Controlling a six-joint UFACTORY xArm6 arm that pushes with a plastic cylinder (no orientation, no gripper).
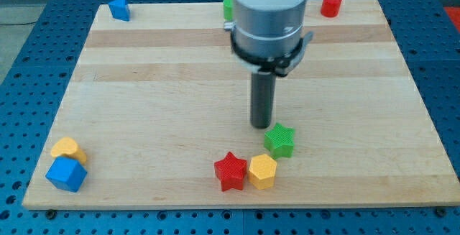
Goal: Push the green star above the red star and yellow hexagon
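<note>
The green star (pixel 279 140) lies near the view's bottom, just up and right of the yellow hexagon (pixel 262 171). The red star (pixel 231 171) sits touching the hexagon's left side. My tip (pixel 261 125) is at the end of the dark rod, just up and left of the green star, close to it or touching it. The rod hangs from the white and grey arm at the view's top centre.
A blue block (pixel 119 8) lies at the top left of the wooden board (pixel 144 84). A green block (pixel 228 8) is partly hidden behind the arm. A red cylinder (pixel 331 4) is at top right. A yellow block (pixel 67 149) and blue cube (pixel 66 174) are at bottom left.
</note>
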